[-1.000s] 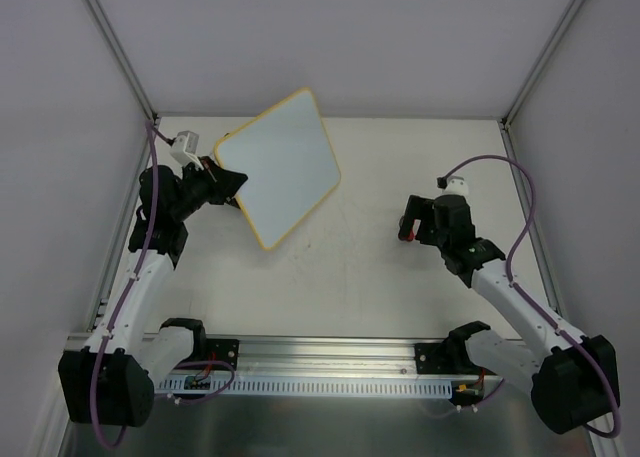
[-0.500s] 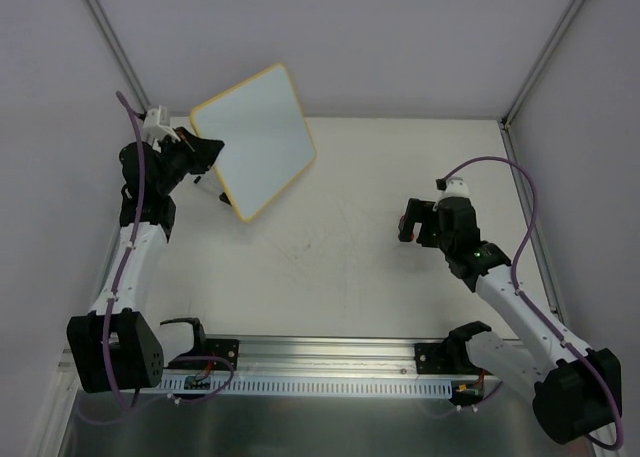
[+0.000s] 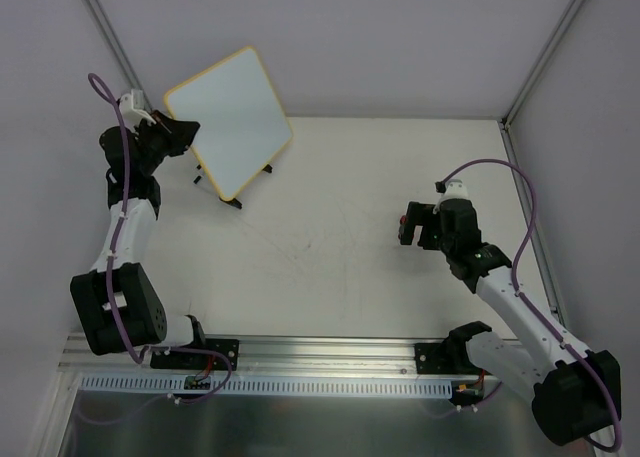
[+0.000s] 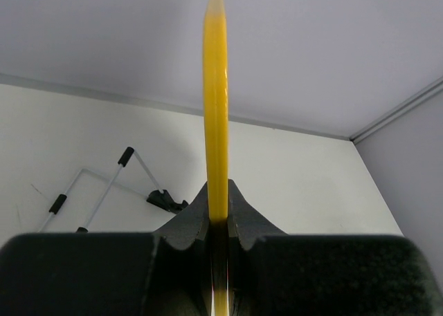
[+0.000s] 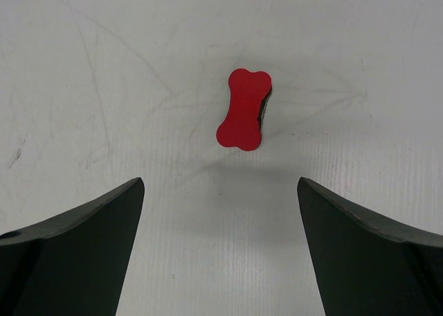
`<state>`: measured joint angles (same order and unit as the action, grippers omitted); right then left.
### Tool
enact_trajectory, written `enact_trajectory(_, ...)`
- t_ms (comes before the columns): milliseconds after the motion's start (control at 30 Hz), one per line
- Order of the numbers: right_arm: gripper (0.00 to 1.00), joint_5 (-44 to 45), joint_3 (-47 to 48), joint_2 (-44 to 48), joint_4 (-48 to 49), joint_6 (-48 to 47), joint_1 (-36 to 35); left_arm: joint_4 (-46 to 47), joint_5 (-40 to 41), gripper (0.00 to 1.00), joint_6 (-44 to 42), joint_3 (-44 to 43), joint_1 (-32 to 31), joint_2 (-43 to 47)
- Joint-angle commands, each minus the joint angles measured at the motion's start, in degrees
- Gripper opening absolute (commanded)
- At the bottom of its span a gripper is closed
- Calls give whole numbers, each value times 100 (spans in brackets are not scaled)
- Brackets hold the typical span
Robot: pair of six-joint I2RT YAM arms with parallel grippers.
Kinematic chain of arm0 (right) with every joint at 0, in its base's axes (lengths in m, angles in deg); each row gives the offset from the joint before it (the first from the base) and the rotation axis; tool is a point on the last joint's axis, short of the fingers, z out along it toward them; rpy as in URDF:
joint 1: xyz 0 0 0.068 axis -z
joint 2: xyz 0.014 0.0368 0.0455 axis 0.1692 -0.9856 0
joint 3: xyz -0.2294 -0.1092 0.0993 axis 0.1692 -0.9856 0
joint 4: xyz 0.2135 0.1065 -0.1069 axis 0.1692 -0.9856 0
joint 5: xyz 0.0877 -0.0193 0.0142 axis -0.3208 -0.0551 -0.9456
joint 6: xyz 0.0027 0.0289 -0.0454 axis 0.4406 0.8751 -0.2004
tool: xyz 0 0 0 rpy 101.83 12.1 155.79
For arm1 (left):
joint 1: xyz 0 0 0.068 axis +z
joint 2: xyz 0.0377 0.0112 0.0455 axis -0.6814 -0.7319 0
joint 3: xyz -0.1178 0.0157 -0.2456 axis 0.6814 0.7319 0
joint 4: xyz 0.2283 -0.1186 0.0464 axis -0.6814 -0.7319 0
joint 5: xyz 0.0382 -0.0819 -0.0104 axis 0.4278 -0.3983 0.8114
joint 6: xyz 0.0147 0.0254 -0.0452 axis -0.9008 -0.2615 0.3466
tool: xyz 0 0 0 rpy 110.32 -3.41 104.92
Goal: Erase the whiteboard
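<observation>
One white rectangular whiteboard (image 3: pixel 228 122) with a thin yellow frame and one red bone-shaped eraser (image 5: pixel 243 110). The scuffed off-white worktop (image 3: pixel 340 257) sits between grey walls. The left end effector (image 3: pixel 180 135), reaching far left, pinches the whiteboard's edge and holds it raised and tilted. The right end effector (image 5: pixel 219 184) is spread wide above the eraser.

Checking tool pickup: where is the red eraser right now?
In the right wrist view the red eraser lies on the table, right side, just ahead of the open right gripper and centred between its fingers, touching neither.
</observation>
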<state>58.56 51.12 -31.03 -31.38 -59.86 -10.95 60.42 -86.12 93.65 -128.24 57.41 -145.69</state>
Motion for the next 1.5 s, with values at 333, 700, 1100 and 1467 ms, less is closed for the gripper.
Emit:
enact_trajectory(333,96,-112,105,-14,-69,-182,109,1534,-284,0,46,-763,408,-644)
enact_trajectory(700,96,-138,35,-67,-77,-129,126,1402,-504,0,-349,-570,584,-749)
enact_trajectory(1100,96,-217,-18,-5,-113,-156,144,1279,-513,0,-912,-341,707,-890)
enact_trajectory(1467,96,-235,-45,-14,-148,-129,144,1165,-548,0,-1255,273,760,-688)
